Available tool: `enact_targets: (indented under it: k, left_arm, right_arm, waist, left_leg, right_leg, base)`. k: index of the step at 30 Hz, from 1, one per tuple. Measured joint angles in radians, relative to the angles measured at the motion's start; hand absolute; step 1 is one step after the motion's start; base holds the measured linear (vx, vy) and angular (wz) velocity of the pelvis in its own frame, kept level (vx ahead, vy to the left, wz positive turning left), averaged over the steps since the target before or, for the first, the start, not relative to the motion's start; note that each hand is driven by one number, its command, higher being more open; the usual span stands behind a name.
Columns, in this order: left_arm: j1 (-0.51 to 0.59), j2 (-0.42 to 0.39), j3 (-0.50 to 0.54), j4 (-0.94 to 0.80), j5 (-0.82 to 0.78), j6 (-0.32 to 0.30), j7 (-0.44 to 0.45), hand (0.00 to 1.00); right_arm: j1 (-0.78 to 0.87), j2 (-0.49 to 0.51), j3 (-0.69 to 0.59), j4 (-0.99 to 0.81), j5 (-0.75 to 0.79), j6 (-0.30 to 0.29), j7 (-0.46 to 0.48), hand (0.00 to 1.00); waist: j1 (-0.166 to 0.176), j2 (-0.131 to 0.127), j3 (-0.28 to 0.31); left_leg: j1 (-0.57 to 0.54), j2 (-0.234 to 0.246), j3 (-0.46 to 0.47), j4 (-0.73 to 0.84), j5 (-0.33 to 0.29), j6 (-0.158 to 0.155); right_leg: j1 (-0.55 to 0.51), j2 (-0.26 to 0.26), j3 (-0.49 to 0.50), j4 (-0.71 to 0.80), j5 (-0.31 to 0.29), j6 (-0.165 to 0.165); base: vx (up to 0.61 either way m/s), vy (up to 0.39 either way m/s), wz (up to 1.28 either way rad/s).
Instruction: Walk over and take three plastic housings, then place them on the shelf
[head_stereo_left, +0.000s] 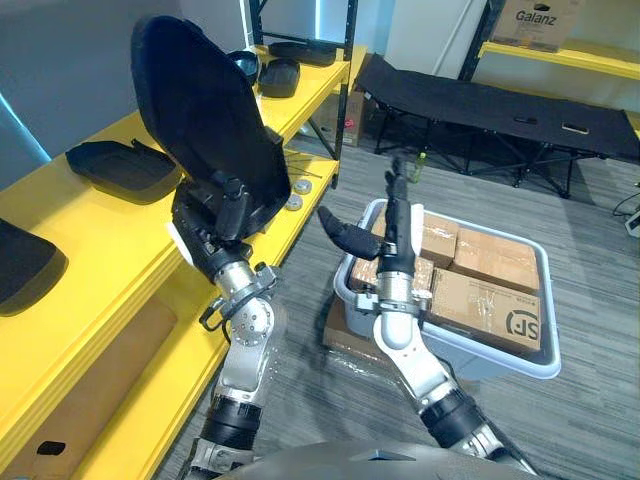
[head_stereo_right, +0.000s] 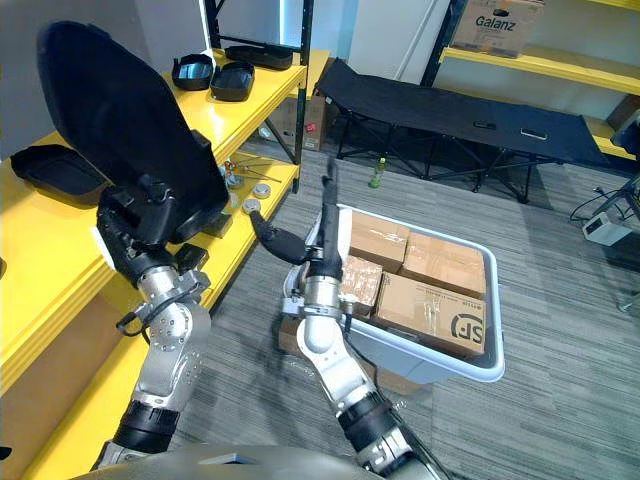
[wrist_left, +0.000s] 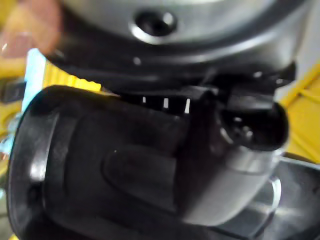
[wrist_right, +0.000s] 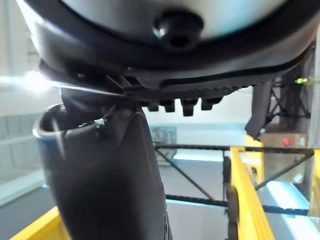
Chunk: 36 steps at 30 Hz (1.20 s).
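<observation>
We logged the left hand (head_stereo_left: 213, 218) with fingers curled tight round the lower edge of a big black plastic housing (head_stereo_left: 200, 105), held upright above the front edge of the yellow shelf (head_stereo_left: 110, 250). The right hand (head_stereo_left: 395, 250) hung over the left rim of the grey bin (head_stereo_left: 540, 365) of cardboard boxes (head_stereo_left: 485, 262), fingers straight, thumb spread, gripping nothing. We saw another housing (head_stereo_left: 118, 168) lying flat on the shelf.

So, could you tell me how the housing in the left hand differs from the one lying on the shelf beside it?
The held housing stands upright; the shelf housing lies flat on the yellow shelf. The left hand grips the held housing; nothing touches the shelf housing. Both are black.
</observation>
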Motion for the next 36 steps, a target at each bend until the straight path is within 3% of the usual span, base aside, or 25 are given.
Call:
enact_targets:
  k: [5, 9, 15, 24, 31, 36]
  left_arm:
    - [0.080, 0.010, 0.069, -0.001, 0.120, 0.055, 0.026, 0.00]
    - [0.132, 0.010, 0.094, -0.010, 0.129, 0.052, -0.037, 0.00]
    - [0.240, 0.023, 0.100, -0.096, 0.053, 0.001, -0.220, 0.00]
    - [0.332, 0.038, 0.144, -0.270, -0.071, -0.027, -0.375, 0.00]
    - [0.406, 0.035, 0.278, -0.392, -0.150, -0.058, -0.438, 0.00]
    - [0.473, 0.026, 0.457, -0.414, -0.193, -0.090, -0.461, 0.00]
  right_arm:
    - [0.165, -0.056, -0.068, -0.069, 0.129, -0.066, 0.251, 1.00]
    - [0.223, -0.072, -0.114, -0.096, 0.230, -0.078, 0.428, 1.00]
    - [0.255, -0.074, -0.179, -0.096, 0.235, -0.077, 0.479, 1.00]
    - [0.247, -0.067, -0.195, -0.096, 0.277, -0.061, 0.552, 1.00]
    - [0.133, -0.088, -0.045, -0.081, 0.252, -0.010, 0.622, 1.00]
    - [0.024, -0.150, 0.008, -0.080, 0.217, 0.012, 0.657, 1.00]
  waist:
    - [-0.020, 0.007, 0.004]
    - [-0.025, 0.013, 0.009]
    - [-0.025, 0.028, 0.018]
    - [-0.010, 0.040, 0.027]
    - [0.087, 0.043, 0.029]
    - [0.163, 0.037, 0.031]
  left_leg:
    - [-0.004, 0.000, 0.016, 0.000, -0.004, -0.001]
    - [-0.004, 0.001, 0.032, 0.000, -0.006, -0.001]
    - [-0.004, 0.001, 0.038, 0.000, -0.009, 0.000]
    - [-0.040, 0.000, -0.007, 0.011, -0.008, 0.001]
    - [-0.098, -0.014, -0.143, 0.030, -0.001, 0.003]
    - [-0.122, -0.033, -0.222, 0.039, 0.002, 0.004]
  right_leg:
    - [-0.018, 0.000, 0.009, -0.002, 0.000, 0.000]
    - [-0.030, 0.000, 0.022, -0.002, 0.000, 0.000]
    - [-0.033, -0.001, 0.025, -0.002, -0.002, -0.001]
    - [-0.024, -0.001, -0.025, -0.006, -0.004, -0.004]
    - [0.048, 0.003, -0.175, -0.020, -0.005, -0.004]
    - [0.089, 0.003, -0.268, -0.017, -0.007, -0.007]
  base:
    - [0.00, 0.028, -0.09]
    - [0.00, 0.023, -0.09]
    - [0.00, 0.006, -0.02]
    - [-0.01, 0.008, 0.14]
    - [0.00, 0.016, 0.55]
    - [0.00, 0.023, 0.44]
